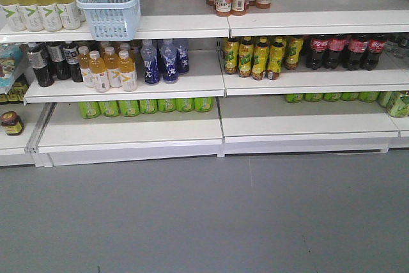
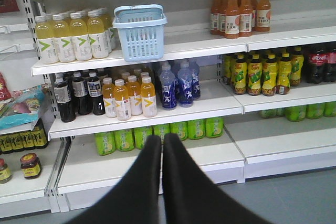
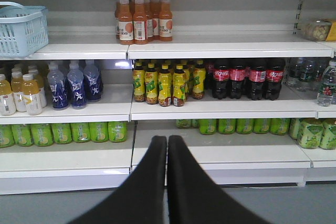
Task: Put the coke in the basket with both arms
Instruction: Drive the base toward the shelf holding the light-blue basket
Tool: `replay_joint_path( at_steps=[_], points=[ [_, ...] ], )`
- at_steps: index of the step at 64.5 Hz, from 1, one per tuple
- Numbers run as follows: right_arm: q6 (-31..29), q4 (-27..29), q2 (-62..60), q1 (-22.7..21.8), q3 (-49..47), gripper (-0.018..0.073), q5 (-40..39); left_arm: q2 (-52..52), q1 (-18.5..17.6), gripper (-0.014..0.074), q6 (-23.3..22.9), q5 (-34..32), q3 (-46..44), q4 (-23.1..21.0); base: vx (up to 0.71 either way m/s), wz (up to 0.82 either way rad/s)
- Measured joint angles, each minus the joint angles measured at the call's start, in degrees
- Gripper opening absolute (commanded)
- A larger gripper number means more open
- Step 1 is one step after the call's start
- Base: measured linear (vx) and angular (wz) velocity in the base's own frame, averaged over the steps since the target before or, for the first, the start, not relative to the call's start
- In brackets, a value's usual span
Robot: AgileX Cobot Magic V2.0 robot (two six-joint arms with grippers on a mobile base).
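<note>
Basket [image 2: 140,38] on shelf [image 2: 197,43], above and beyond left jaws, far up-left of right jaws. Both pairs clenched, empty, touching nothing.

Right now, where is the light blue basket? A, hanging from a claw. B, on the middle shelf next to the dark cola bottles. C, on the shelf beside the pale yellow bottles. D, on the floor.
C: the light blue basket stands on the white shelf just right of the pale yellow bottles, a level above the dark cola bottles.
</note>
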Motion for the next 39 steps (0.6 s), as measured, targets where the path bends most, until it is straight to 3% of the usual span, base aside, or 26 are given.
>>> replay_joint_path(
  at_steps=[39],
  points=[
    [0.0, 0.0, 0.0, 0.0, 0.0, -0.0009, 0.0, 0.0, 0.0, -0.0006, 0.0, 0.0, 0.0, 0.0, 0.13, 0.07]
  ],
)
